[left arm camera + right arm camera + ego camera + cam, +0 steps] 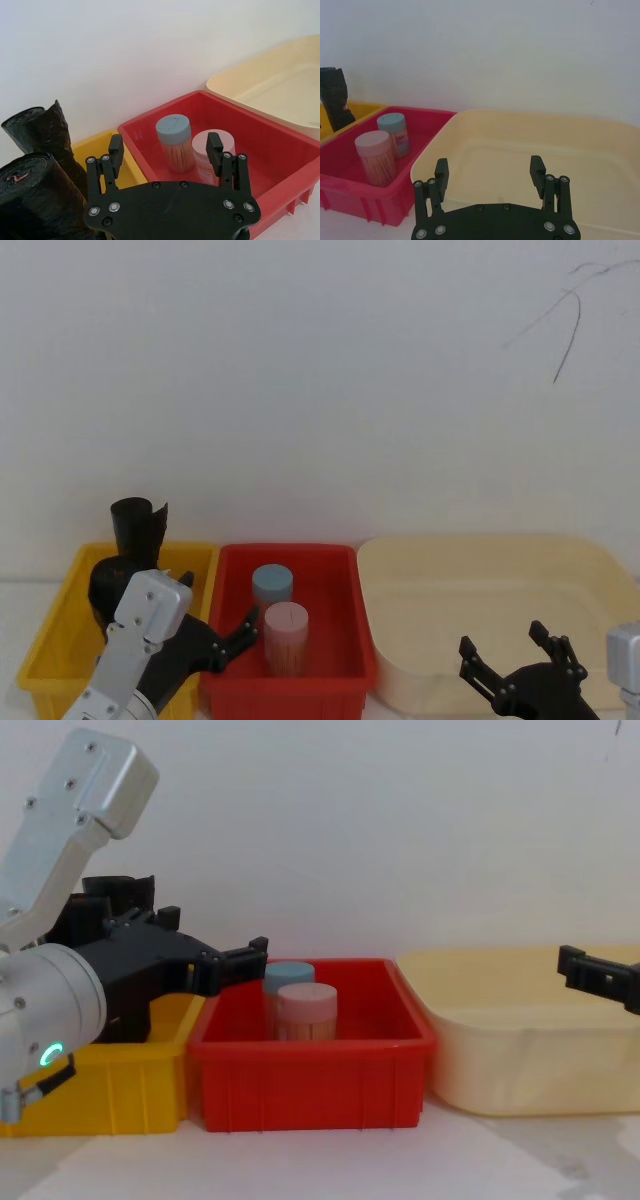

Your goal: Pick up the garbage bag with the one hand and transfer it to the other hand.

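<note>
The garbage bag (332, 95), a glossy black roll with a crinkled top and a small red-and-white label, stands upright in the yellow bin (362, 106). My left gripper (165, 150) hangs near it, fingers spread. My right gripper (489, 172) is spread over the cream tub (520, 114).

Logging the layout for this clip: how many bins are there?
3. Yellow bin on the robot's left, red bin in the middle, cream bin on the right. More could lie outside view.

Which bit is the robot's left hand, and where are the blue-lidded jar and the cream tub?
left hand (165, 147), left wrist view, gap midway between its fingertips.
blue-lidded jar (272, 582), head view, its lid.
cream tub (510, 1060), chest view, outer front wall.
</note>
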